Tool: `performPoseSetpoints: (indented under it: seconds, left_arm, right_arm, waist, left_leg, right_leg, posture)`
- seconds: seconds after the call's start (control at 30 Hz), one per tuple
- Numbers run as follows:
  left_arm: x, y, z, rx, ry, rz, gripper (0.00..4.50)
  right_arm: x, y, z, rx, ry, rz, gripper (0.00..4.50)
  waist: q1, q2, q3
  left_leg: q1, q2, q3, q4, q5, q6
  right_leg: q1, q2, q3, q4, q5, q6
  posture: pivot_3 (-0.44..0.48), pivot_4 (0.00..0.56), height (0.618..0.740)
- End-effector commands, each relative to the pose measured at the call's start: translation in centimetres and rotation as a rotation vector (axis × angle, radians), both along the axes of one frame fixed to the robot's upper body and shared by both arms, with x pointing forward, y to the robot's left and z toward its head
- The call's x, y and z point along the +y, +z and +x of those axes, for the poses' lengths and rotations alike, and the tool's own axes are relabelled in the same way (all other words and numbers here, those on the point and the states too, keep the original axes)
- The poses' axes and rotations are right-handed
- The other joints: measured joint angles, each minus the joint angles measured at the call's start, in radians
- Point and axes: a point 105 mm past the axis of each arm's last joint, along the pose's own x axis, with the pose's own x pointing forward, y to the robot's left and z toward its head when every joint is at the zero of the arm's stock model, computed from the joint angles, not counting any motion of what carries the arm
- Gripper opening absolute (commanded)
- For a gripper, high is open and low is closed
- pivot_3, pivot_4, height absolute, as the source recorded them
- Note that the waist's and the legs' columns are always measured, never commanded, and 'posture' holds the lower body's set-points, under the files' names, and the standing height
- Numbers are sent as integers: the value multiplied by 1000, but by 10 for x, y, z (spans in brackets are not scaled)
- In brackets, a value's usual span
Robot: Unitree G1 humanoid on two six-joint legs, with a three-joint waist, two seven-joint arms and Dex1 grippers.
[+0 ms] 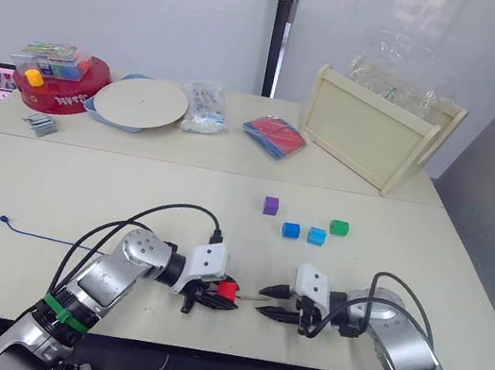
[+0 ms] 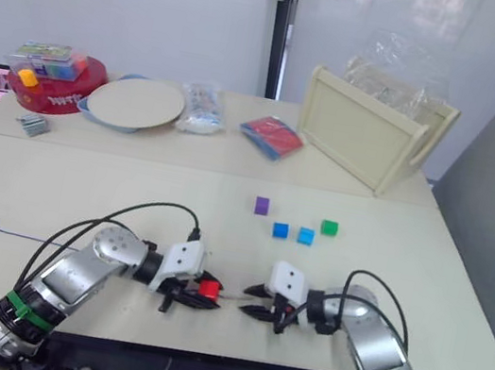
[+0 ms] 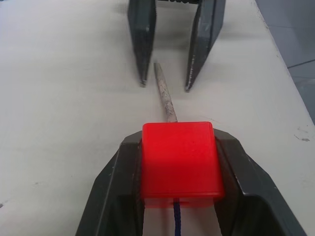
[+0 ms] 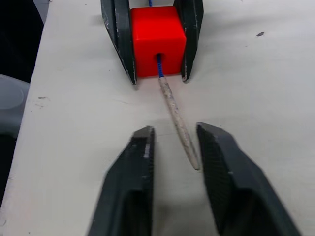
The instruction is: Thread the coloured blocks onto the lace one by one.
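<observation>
Between right fingers (image 4: 224, 182), lace tip (image 4: 179, 125), untouched

Even, bright indoor light falls from above onto a pale table (image 1: 84, 185), with no harsh glare. Shadows are soft and short, sitting close under the objects. The head views are fairly sharp across the whole scene, with slight softness toward the far wall. In the wrist views, the red block (image 3: 179, 164) is crisp and vividly lit, while the nearest dark fingers (image 4: 130, 191) at the frame edge look soft and slightly blurred. Faint scuffs show on the tabletop.
</observation>
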Motion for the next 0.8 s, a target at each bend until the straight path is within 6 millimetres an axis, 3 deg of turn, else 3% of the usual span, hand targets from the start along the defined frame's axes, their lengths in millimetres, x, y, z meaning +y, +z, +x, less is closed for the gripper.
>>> performPoseSetpoints:
  seconds: [0.03,0.13,0.3,0.33,0.37,0.43,0.57,0.7,0.8]
  left_arm:
    - [4,-6,-6,19,-20,29,1215]
    - [7,-7,-6,17,-12,34,1215]
    - [41,-7,-2,5,73,74,1215]
    - [67,-10,1,-11,126,123,1215]
    - [109,-13,3,-37,196,198,1215]
    - [162,-12,1,-68,290,288,1215]
    - [234,5,-3,-103,465,339,1215]
    - [277,15,-16,-110,544,384,1215]
    - [288,17,-22,-104,562,386,1215]
  right_arm:
    - [-2,3,2,-8,-6,-10,0]
    - [1,5,1,-5,3,-4,0]
    - [8,7,0,-10,28,7,0]
    - [10,8,0,-14,36,8,0]
    - [12,9,0,-21,45,9,0]
    - [13,9,-1,-26,58,7,0]
    - [14,11,-1,-27,67,12,0]
    - [14,12,-2,-28,78,17,0]
    - [16,16,-2,-33,93,23,0]
  waist:
    - [-1,0,0]
    - [-2,0,0]
    - [-10,0,0]
    - [-15,0,0]
    - [-21,0,0]
    - [-39,0,0]
    - [-48,1,0]
    - [-37,1,0]
    - [-28,2,0]
  left_leg:
    - [0,0,0,0,0,0]
    - [0,0,0,0,0,0]
    - [1,1,0,0,0,0]
    - [1,1,0,0,0,0]
    - [1,2,0,-1,0,0]
    - [4,4,0,-4,0,0]
    - [14,5,1,-15,0,1]
    - [13,4,2,-14,0,0]
    - [8,4,2,-13,0,0]
  right_leg:
    - [0,0,0,0,0,0]
    - [0,0,0,0,0,0]
    - [0,1,0,0,0,0]
    - [0,1,0,0,0,0]
    - [0,2,1,1,0,0]
    - [0,3,1,1,0,0]
    - [1,4,2,3,-1,-3]
    - [1,3,2,3,-2,-4]
    - [-2,3,1,2,-2,-4]
  posture:
    - [0,150,740]
    - [0,150,740]
    - [0,150,740]
    - [0,150,740]
    - [0,150,740]
    - [0,150,740]
    - [0,150,740]
    - [0,150,740]
    - [0,150,740]
